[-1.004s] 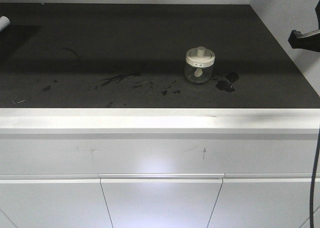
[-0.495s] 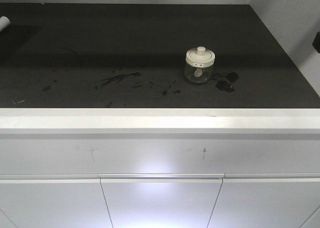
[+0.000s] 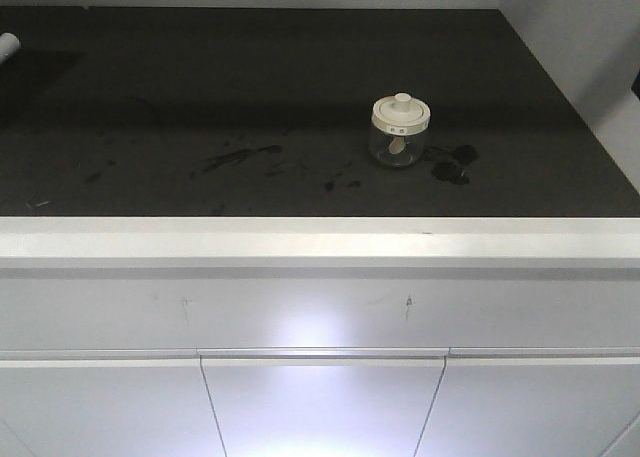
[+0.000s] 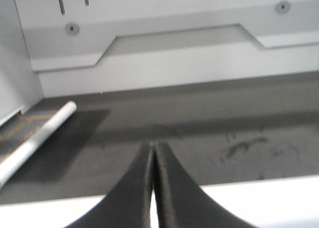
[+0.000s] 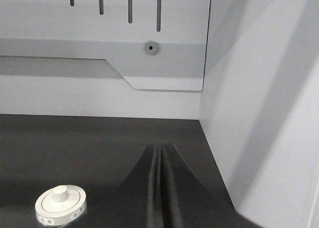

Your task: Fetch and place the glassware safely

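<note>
Front-facing exterior cam: the glass jar [image 3: 400,145] stands upright on the dark worktop [image 3: 250,67], right of centre in the frame. Its cream lid [image 3: 401,112] sits flat w/ knob up, and a whitish spoon [image 3: 398,151] is just visible thru the glass. Only a small dark bit of my right arm shows in this view, at the right edge. A dark stain [image 3: 452,164] lies just beside the jar on its right, and scuff marks [image 3: 240,159] trail off to its left. Jar sits well back from the white front edge [image 3: 320,242], so I see no tip-off risk as it stands.

Left wrist cam: my left tool [image 4: 153,149] has its fingers pressed together w/ nothing btwn them, aimed over the front edge at bare worktop. A white tube [image 4: 42,133] lies at the left of that frame. No jar in view there, so this arm looks poorly placed for the fetch.

Right wrist cam: my right tool [image 5: 160,152] is likewise pressed together & empty. The lid shows at lower left of the frame, off to the side of my fingers, not btwn them. A side wall [image 5: 259,118] stands near on the right, so room that way is tight.

Judgement: the fetch hasn't begun. The right arm is the obvious pick. It needs to spread first, swing toward the jar & grip the glass body below the lid, since the lid prob. just rests there & could lift off. Glass is slick, so a gentle squeeze.
</note>
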Tool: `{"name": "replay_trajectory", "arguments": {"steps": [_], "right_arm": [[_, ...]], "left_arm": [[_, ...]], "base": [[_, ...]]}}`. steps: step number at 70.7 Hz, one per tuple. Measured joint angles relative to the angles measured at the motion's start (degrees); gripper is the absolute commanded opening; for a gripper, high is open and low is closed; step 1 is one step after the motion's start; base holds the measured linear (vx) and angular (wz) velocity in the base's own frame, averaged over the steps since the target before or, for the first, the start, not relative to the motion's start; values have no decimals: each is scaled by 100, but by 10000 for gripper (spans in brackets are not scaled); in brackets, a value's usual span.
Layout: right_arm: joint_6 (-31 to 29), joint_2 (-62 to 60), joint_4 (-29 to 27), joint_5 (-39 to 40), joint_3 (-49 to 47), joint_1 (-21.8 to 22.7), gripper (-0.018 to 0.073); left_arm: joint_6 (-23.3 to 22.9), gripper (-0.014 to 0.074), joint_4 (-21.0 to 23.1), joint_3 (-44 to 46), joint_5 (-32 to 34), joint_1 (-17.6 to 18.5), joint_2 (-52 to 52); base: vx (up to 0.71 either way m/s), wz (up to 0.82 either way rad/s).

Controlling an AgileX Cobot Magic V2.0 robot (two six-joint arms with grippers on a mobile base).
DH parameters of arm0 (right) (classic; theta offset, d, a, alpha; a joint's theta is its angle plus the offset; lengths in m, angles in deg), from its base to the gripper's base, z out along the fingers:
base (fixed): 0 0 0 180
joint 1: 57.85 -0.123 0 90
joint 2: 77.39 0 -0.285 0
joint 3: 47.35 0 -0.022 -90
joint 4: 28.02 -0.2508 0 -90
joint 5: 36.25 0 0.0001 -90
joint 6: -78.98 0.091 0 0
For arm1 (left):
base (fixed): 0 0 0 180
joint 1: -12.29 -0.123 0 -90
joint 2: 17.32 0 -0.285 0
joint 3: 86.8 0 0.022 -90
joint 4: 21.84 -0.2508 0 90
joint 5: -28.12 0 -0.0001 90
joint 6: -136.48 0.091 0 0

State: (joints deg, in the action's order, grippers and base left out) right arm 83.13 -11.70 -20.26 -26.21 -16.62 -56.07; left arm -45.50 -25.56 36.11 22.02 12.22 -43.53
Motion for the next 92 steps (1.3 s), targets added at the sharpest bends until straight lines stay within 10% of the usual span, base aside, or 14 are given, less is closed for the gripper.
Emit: {"name": "replay_trajectory", "arguments": {"steps": [27,92], "right_arm": [[1,0,-4,0,0,-272,-1],[1,150,-4,106,0,-272,81]], "left_arm": [[0,-7,5,-686,-1326,0,1482],[-10,-7,32,-762,-1452,0,1591]], "base": [[0,0],[0,0]]}}
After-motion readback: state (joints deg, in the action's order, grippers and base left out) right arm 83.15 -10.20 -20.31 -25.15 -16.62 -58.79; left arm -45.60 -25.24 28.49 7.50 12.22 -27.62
